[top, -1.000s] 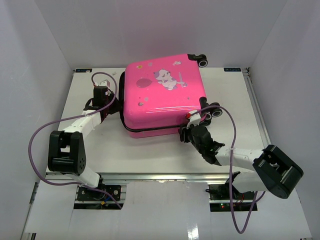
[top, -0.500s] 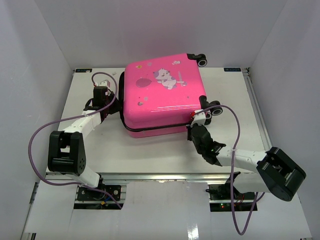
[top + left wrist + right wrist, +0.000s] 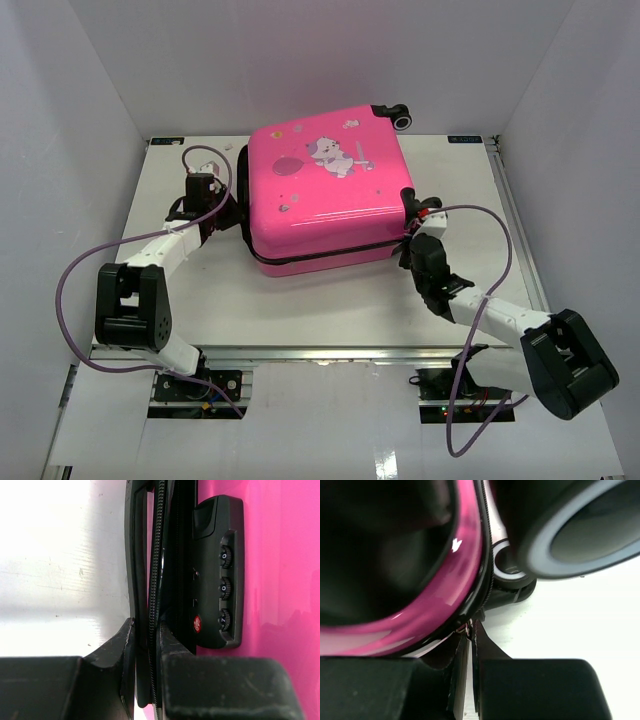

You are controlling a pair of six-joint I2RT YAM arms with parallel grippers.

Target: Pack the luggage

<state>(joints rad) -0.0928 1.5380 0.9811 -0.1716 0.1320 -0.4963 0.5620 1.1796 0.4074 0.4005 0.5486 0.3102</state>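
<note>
pink luggage (image 3: 285,580) lock (image 3: 220,580), l-wrist only

the left arm (image 3: 160,245) is a chain of slim white shell links and chunky black motor housings, the biggest a rounded black block (image 3: 130,312) near its base. a thin purple cable (image 3: 58,300) hangs in a loose loop outside it. the right arm (image 3: 500,315) is built the same, with its own rounded black housing (image 3: 567,365) and purple lead (image 3: 449,430), plus a small white piece with a red spot (image 3: 425,213) at the wrist. the left gripper (image 3: 145,635) and right gripper (image 3: 470,632) both have matte black, squared-off fingers (image 3: 235,685) tapering to thin tips.
</note>
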